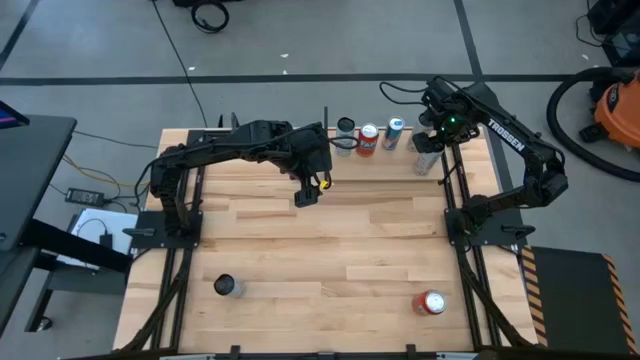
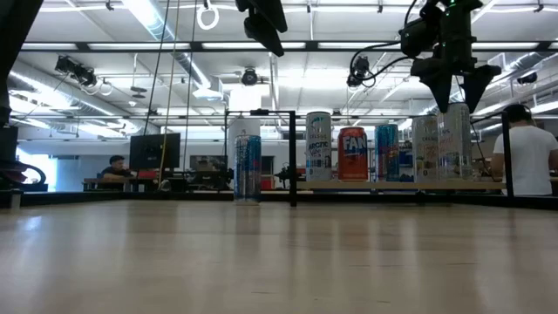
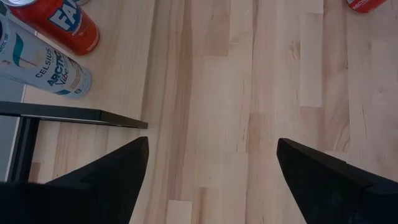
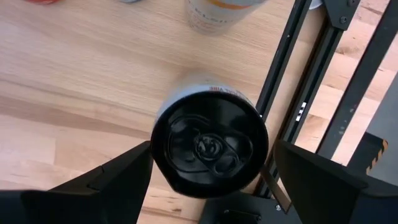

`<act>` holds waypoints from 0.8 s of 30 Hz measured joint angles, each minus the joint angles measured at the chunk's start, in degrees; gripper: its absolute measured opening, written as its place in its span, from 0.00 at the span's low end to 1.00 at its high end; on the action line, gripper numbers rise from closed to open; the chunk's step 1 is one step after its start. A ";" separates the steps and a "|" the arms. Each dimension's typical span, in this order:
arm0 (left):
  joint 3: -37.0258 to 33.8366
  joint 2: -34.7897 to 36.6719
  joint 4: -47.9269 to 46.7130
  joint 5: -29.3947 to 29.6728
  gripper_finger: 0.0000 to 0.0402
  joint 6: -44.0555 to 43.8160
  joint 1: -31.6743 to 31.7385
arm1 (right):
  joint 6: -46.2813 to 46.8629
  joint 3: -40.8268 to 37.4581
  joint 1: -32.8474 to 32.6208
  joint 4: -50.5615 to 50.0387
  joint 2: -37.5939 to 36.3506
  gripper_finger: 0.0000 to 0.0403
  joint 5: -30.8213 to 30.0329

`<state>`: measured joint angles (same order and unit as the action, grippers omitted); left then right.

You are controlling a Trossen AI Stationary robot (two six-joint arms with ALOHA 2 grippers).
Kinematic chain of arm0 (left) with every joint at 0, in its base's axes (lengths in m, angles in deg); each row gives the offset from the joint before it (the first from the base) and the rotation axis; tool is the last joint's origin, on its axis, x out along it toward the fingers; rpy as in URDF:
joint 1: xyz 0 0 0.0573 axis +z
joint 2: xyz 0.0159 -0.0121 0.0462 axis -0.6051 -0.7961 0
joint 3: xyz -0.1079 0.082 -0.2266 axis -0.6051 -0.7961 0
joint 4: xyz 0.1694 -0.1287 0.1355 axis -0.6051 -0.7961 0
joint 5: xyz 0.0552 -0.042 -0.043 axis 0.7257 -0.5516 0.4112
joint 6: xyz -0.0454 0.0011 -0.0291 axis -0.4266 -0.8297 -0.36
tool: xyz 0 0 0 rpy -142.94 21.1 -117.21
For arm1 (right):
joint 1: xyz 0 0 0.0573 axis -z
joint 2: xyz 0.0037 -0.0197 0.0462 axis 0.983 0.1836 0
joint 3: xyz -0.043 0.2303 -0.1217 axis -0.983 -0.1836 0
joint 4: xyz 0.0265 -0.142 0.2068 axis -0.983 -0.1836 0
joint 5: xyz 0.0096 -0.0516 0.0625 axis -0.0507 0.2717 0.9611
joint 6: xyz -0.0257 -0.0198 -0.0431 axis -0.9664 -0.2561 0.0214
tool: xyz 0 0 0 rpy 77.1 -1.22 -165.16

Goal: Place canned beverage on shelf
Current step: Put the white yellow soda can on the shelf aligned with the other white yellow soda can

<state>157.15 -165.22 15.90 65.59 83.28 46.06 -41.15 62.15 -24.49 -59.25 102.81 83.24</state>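
My right claw [image 4: 208,180] hangs wide open and empty directly above the black-topped can [image 4: 210,144] standing on the shelf [image 4: 74,68] beside its black rod, so I should rise straight, not sideways.

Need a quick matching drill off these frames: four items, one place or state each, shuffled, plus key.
Items:
1. left gripper
2. right gripper
3. red can
4. dark-topped can

Places:
A. near right part of the tabletop
B. open, above a black-topped can by the shelf
C. near left part of the tabletop
D. open, over bare planks mid-table

Pairs: 1-D, 2-B, 3-A, 4-C
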 joint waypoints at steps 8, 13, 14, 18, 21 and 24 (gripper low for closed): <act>0.00 0.00 -0.05 0.00 0.89 0.05 0.00 | -2.15 -0.01 -0.07 0.28 1.67 0.79 0.18; 0.00 0.00 -0.33 0.00 0.89 0.15 -0.02 | -6.56 0.00 -0.07 0.04 1.63 0.68 -0.52; 0.00 0.00 -0.33 0.00 0.89 0.15 -0.02 | -8.01 0.02 -0.07 0.04 1.63 0.66 -1.03; 0.00 0.00 -0.31 0.00 0.89 -0.07 -0.02 | -14.43 0.02 -0.07 0.54 1.60 0.66 -1.39; 0.00 0.00 -0.30 0.00 0.89 -0.13 -0.02 | -20.28 0.02 -0.07 1.25 1.60 0.66 -1.33; 0.00 0.00 -0.28 0.00 0.89 -0.31 -0.02 | -26.21 0.02 -0.07 1.33 1.60 0.69 -1.03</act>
<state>157.15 -165.22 15.61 65.59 82.97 46.03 -67.36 62.17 -24.55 -57.92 104.41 82.21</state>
